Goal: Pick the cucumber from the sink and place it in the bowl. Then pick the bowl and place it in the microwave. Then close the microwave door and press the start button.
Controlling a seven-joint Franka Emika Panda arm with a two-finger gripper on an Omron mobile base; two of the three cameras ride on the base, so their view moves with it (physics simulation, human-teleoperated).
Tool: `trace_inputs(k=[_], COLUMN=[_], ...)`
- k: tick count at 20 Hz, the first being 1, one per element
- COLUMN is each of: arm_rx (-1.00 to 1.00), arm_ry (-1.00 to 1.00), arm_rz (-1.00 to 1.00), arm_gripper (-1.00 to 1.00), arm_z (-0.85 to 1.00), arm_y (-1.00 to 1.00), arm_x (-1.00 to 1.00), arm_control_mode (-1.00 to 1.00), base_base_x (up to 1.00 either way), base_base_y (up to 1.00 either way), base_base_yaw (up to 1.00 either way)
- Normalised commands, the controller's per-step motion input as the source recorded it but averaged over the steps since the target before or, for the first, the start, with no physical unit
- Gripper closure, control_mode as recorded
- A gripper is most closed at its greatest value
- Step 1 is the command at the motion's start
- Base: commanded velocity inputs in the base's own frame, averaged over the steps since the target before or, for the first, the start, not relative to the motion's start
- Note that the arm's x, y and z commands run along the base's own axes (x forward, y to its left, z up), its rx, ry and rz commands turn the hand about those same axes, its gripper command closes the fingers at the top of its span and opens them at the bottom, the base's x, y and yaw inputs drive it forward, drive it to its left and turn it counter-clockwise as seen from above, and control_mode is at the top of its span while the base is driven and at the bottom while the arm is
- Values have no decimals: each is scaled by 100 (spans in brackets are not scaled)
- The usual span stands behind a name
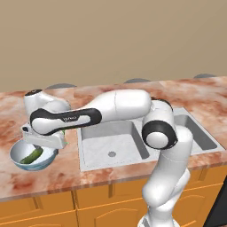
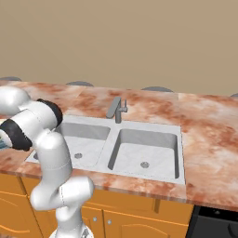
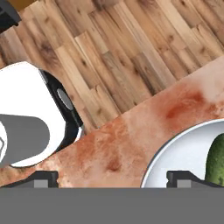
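Over at the left end of the counter [image 1: 111, 175], near its front edge, the bowl [image 1: 18, 154] already had the cucumber [image 1: 31, 155] lying inside it, dark green against the glossy white, and that looked like the first job done. From the hand view the cucumber [image 3: 216, 159] sat against the white inside of the bowl [image 3: 175, 153], with the marbled counter [image 3: 131, 131] running off to the plank floor [image 3: 109, 48] beyond its edge.

The sink [image 1: 111, 139] sat in the middle of the counter, and from the other side its faucet [image 2: 117, 109] stood at the back edge, both basins [image 2: 146, 151] bare down to the drains.

What was left, by my reckoning, was the bulk of it: the bowl had to be lifted, carried to the microwave, the door shut and the start button pressed. None of that appliance was in sight from where the robot stood.

The gripper [image 1: 44, 141] hung just above the bowl's rim, its jaws spread wide apart. The two finger tips [image 3: 41, 177] stood well apart at the bottom of the hand view, one over the counter, the other over the bowl, and nothing was clamped between them. It gripped nothing; whether a tip brushed the rim I could not tell.
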Motion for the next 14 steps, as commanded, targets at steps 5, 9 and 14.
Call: trace_inputs(k=[5, 9, 14], arm_rx=[9, 2, 0], arm_ry=[0, 0, 0], arm_rz=[0, 0, 2], arm_gripper=[-100, -100, -100], arm_z=[-2, -27, -19], arm_y=[-17, 14, 46], arm_x=[60, 25, 45], arm_control_mode=[-100, -100, -100], base_base_x=[0, 0, 0], base_base_y=[0, 0, 0], base_base_yaw=[0, 0, 0])
